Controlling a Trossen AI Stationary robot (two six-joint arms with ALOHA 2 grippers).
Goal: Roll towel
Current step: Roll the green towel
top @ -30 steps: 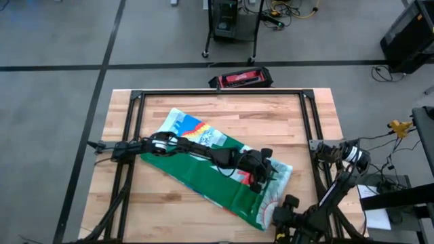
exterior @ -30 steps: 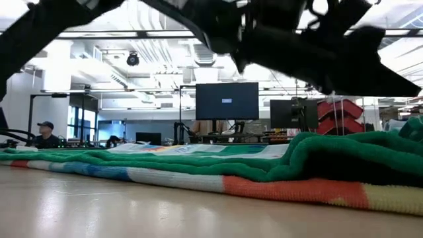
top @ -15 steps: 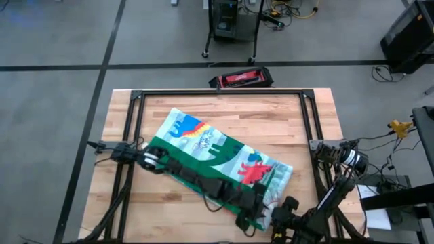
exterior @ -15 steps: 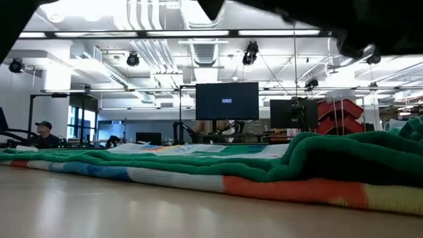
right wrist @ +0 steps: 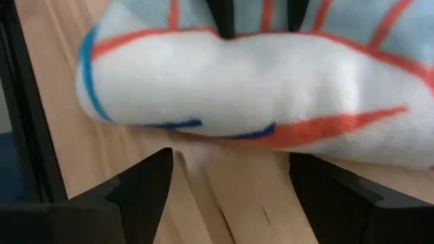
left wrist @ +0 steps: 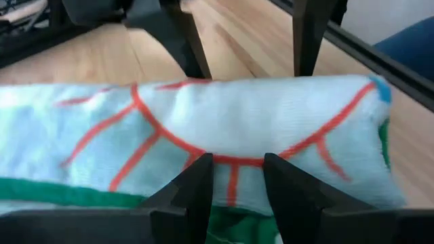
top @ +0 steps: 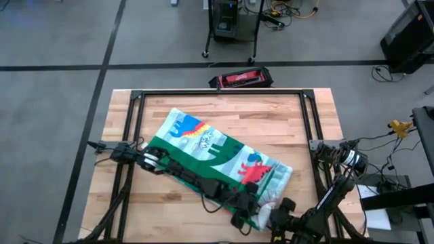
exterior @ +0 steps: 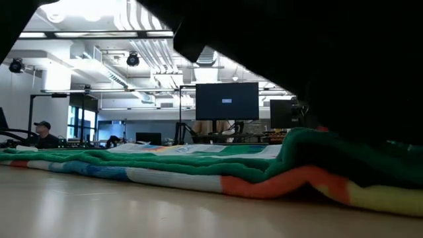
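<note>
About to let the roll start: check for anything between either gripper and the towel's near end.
Nothing visible blocks either. The left gripper sits open right at the towel, its fingers over the folded end. The right gripper is open and faces that same end across a strip of bare table.

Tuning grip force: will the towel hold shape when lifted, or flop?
Likely floppy: the towel lies in soft folds and its near edge bulges where the left tool presses in. Probably light, bunching rather than sliding when pushed. The right tool waits open beside it.
</note>
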